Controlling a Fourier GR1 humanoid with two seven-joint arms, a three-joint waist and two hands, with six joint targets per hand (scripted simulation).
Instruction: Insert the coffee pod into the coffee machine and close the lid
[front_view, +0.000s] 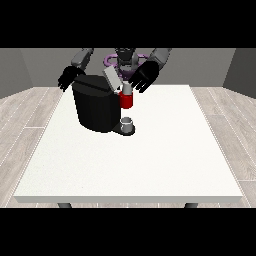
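Black and squat, the coffee machine (96, 108) sits on the white table (150, 160) with its lid (112, 79) tilted up — a small cup (127, 123) at its base. Both hands hover with fingers spread: one at the view's right (143, 77) near the lid, one at the view's left (69, 78). I cannot tell where the pod is.

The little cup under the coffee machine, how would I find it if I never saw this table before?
Look at the big white table, then at the black coffee machine standing on its far left part. The little cup sits at the machine's foot on a dark round base. It is pale grey and low down, unlike the red part right above it.
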